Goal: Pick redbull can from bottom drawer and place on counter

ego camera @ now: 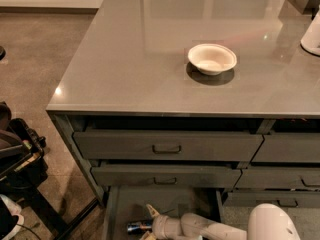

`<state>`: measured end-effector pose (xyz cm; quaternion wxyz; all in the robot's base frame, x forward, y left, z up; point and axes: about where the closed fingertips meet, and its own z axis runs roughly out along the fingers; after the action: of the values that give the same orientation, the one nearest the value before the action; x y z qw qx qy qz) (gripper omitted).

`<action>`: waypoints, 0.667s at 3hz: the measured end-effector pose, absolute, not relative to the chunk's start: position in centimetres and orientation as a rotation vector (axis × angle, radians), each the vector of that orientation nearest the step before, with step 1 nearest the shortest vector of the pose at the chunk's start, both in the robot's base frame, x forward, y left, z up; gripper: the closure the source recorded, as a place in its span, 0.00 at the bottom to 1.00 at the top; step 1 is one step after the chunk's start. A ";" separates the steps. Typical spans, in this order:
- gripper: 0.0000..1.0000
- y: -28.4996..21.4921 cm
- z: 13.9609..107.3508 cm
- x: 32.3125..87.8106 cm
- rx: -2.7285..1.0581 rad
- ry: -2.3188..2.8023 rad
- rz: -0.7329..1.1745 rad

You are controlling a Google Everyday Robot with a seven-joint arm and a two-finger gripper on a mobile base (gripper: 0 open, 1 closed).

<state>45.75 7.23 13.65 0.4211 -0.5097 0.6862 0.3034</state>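
Note:
The redbull can [137, 227] lies on its side on the floor of the open bottom drawer [172, 200], at the frame's lower edge. My gripper [149, 223] reaches into the drawer from the right, at the can's right end. Its fingers [151, 211] are spread, one above the can and one below it at the frame edge, and the upper one stands clear of the can. The glossy grey counter [130, 64] lies above, on the dark grey cabinet.
A white bowl [212, 58] sits on the counter right of centre. A white object [312, 34] stands at the counter's right edge. Two partly open grey drawers [167, 146] overhang the bottom drawer. Dark equipment [17, 159] stands on the floor at the left.

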 end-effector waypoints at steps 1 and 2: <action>0.24 7.2 13.6 45.7 -1.277 1.719 0.760; 0.46 7.2 13.6 45.7 -1.277 1.719 0.761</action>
<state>45.74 7.24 13.64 0.4211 -0.5096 0.6862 0.3036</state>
